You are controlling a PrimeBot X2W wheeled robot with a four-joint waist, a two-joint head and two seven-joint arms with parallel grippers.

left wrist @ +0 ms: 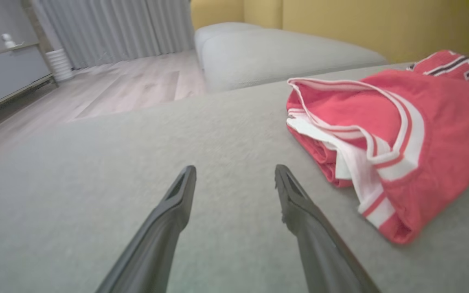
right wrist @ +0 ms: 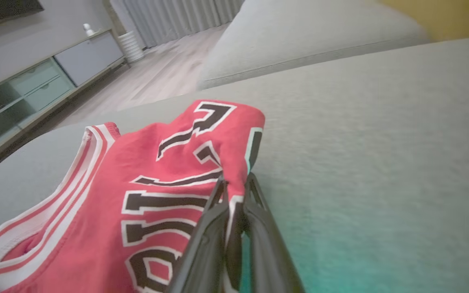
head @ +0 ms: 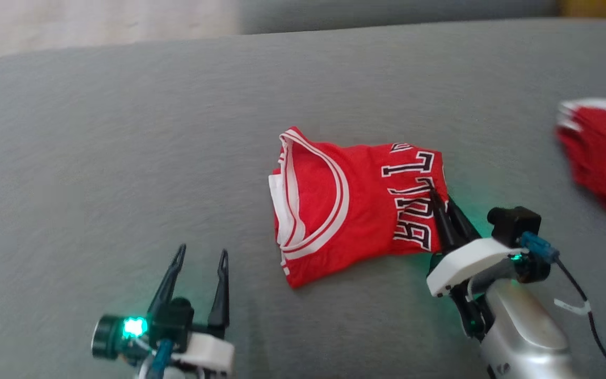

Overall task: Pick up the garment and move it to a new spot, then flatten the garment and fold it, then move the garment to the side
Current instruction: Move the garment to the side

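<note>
The garment (head: 355,202) is a red jersey with white trim and black lettering, lying folded on the grey couch cushion (head: 124,158). My right gripper (head: 438,196) is shut on the jersey's right edge, by the lettering; in the right wrist view its fingers (right wrist: 218,211) pinch a fold of the garment (right wrist: 149,191). My left gripper (head: 200,255) stands open over bare cushion, left of and nearer than the jersey, touching nothing. In the left wrist view the garment (left wrist: 430,134) lies to the right of the open fingers (left wrist: 181,191).
A second red cloth pile (head: 603,150) lies at the cushion's right edge. Beyond the far edge runs a wood floor (left wrist: 136,85), with another grey cushion (left wrist: 275,49), a low cabinet (right wrist: 47,73) and curtains behind.
</note>
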